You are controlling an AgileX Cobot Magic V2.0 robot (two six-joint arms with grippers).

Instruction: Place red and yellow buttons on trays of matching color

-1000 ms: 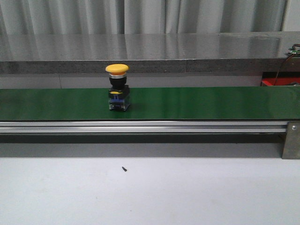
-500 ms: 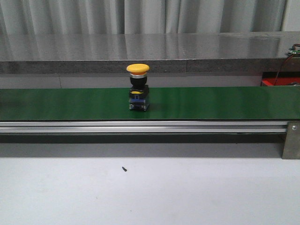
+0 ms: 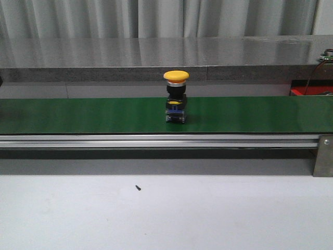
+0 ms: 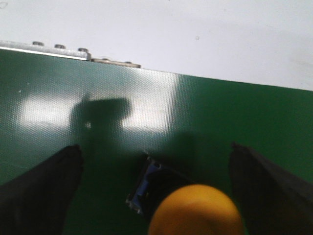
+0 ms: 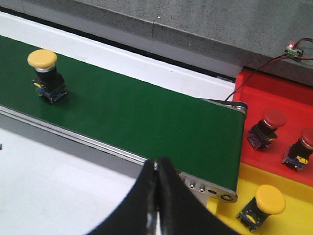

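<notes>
While upright, yellow button (image 3: 176, 97) (belt (image 3: 78, 115))

You have three yellow buttons, two on the green belt (image 5: 146, 117) at (image 5: 45, 74) and one on the yellow tray (image 5: 230, 215) at (image 5: 264, 205), plus two red buttons (image 5: 266, 128) (image 5: 302, 147) on the red tray (image 5: 254, 88).

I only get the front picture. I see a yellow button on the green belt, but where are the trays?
Observer: The right wrist view shows a red plastic tray past the green conveyor belt's end, holding two red mushroom buttons.
Operator: Is there a yellow one?
Observer: Yes, a yellow plastic tray beside the red one, holding one yellow button.
Operator: Is a pincer near my button?
Observer: No, the open left pincer is over another yellow mushroom button; the right pincer is shut.
</notes>
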